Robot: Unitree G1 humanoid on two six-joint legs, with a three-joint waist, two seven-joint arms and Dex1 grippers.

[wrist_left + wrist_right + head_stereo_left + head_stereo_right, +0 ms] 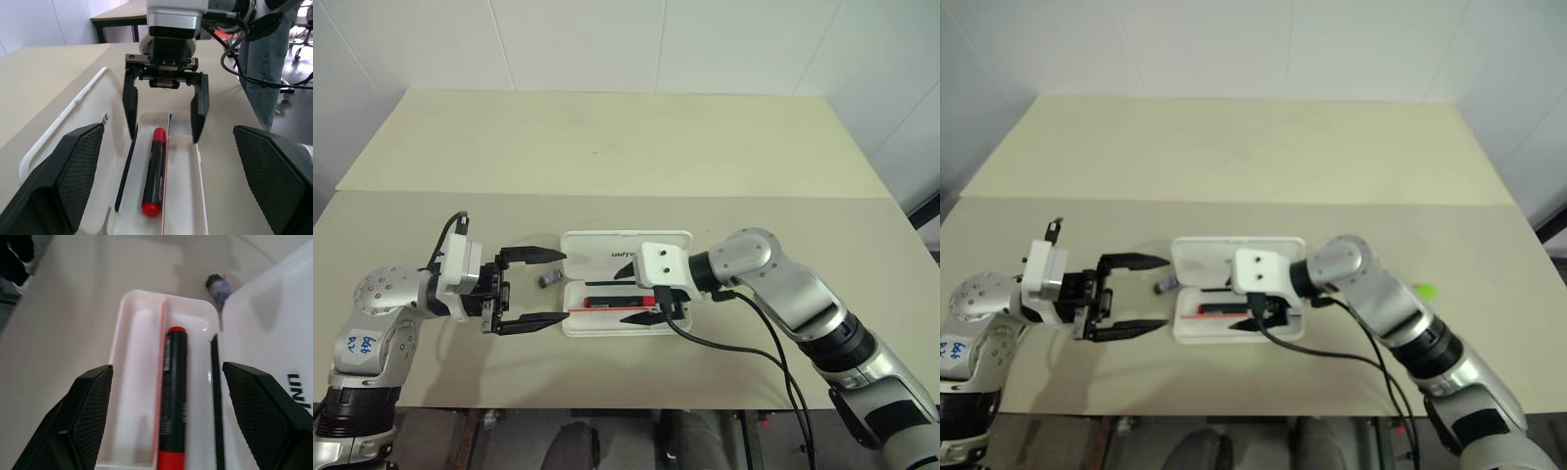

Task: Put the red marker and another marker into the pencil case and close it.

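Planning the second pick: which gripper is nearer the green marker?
Right. The green marker lies on the table beside the right arm's forearm, with the right gripper over the pencil case. The left gripper sits past the case's far end.

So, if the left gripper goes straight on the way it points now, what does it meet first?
Most likely the open pencil case: the left gripper points at its near end, open fingers to each side. Past that lies the red marker. Height is unclear; it might pass just above.

The right gripper (642,295) hangs over the open pencil case (607,257), blocking it; a small dark purple object lies on the table (607,147) beside it.
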